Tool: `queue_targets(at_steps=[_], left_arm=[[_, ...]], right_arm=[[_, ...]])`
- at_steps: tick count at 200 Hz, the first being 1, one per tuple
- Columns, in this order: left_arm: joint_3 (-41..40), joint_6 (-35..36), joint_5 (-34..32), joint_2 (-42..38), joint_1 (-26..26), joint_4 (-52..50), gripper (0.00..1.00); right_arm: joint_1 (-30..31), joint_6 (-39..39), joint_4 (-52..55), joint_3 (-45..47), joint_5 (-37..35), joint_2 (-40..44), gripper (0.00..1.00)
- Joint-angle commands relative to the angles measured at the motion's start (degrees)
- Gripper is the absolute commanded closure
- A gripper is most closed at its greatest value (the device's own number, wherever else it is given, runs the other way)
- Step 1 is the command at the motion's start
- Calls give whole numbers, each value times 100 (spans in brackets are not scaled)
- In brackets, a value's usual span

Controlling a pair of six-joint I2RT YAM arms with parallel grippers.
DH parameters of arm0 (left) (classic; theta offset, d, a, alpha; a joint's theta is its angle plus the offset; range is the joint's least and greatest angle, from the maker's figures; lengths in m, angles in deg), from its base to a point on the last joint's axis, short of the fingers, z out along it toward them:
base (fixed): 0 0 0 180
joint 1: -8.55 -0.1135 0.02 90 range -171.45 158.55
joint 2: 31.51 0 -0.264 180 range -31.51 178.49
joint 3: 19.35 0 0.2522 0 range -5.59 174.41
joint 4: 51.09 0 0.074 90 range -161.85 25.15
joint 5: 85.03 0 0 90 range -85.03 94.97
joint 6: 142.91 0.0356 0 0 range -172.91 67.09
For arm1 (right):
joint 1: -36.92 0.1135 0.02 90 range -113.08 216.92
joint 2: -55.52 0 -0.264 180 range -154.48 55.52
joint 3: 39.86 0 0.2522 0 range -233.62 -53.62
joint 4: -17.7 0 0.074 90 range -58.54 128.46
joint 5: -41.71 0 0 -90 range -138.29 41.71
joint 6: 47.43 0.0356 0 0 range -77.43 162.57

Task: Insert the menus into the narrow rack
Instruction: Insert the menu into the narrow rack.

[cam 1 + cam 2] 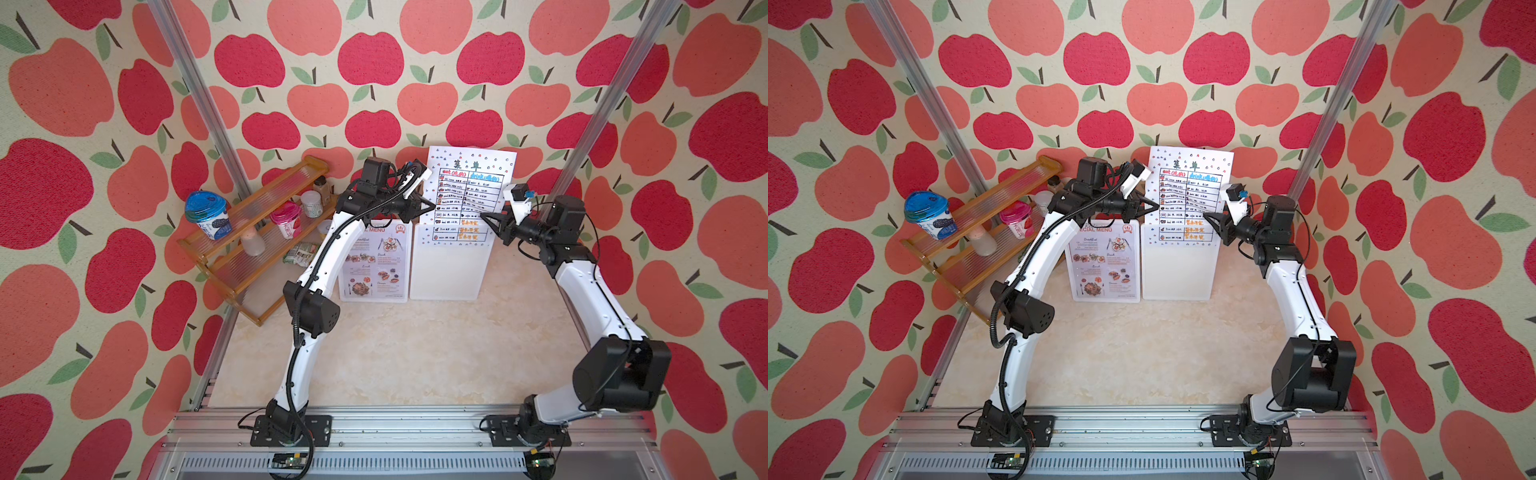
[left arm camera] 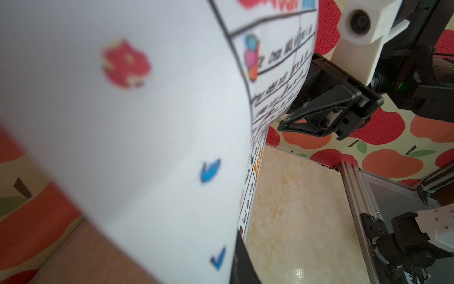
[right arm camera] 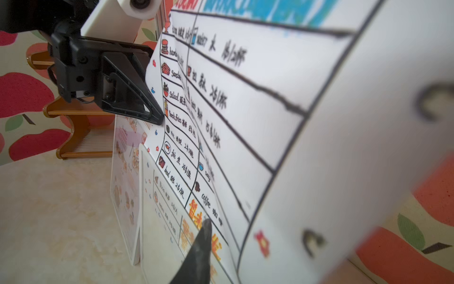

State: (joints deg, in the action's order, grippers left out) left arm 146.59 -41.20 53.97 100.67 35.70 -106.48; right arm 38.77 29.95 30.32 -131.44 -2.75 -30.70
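The table menu stands upright and bowed, its bottom edge inside the right white rack. My left gripper is shut on that sheet's left edge; in the left wrist view the paper hides one finger. My right gripper is shut on the sheet's right edge, one finger in front of the paper. The food-photo menu sits fully in the left holder.
A wooden stepped shelf stands at the back left with a blue-lidded cup, a pink cup, small bottles and a snack packet. Aluminium posts flank the back corners. A metal rail runs along the front.
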Motion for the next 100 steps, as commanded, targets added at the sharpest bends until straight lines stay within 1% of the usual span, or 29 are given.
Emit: queue_targets(at_steps=[1, 15, 38, 53, 64, 71, 81, 100], left_arm=[[-282, 152, 90, -364, 44, -117, 90], [-409, 182, 71, -437, 50, -125, 91], [-554, 192, 67, -505, 48, -143, 91], [-584, 196, 58, -526, 46, -163, 89], [-575, 201, 40, -524, 45, -149, 86], [-575, 201, 17, -531, 49, -128, 82], [-554, 205, -3, -535, 50, -85, 79], [-495, 194, -21, -531, 46, 24, 71]], right_arm=[[39, 126, 78, -242, -98, 47, 62], [102, 136, 12, -234, -159, 86, 61], [183, 145, -109, -248, -263, 100, 60], [218, 170, -220, -272, -341, 114, 60], [241, 184, -269, -310, -375, 116, 59], [246, 187, -263, -340, -375, 118, 59], [252, 190, -263, -390, -373, 100, 58], [272, 208, -230, -511, -399, 57, 50]])
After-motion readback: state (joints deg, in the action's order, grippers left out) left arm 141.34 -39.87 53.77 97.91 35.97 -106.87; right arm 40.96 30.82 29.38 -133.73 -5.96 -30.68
